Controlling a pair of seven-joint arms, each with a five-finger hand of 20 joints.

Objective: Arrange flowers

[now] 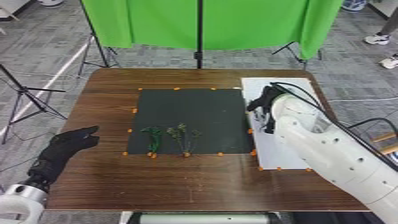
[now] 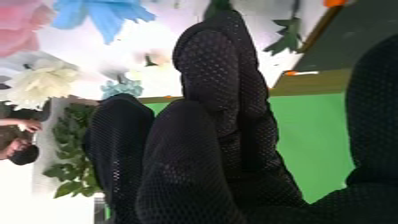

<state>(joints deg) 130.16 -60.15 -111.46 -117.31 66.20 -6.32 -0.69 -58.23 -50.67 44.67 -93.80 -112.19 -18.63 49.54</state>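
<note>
Brown desk point(image 1: 169, 182) is bearing sprigs point(image 1: 154, 136), tips pointing away from the robot; left hand point(image 1: 67, 145) is showing uncurled fingers and right hand point(image 1: 264, 101) partly closed ones.

The head view is bright and fairly even across the counter point(image 1: 178, 192), with a faint sheen on its wood along the near side. On the counter's right side, the white board point(image 1: 274, 157) glares pale, while the black mat point(image 1: 191, 107) at its middle stays dark. Beyond the counter, the green cloth point(image 1: 147, 25) is brightly lit, its folds softly shaded. In the right wrist view, strong light nearly washes out a white flower point(image 2: 142, 42) over the counter's right side.
</note>
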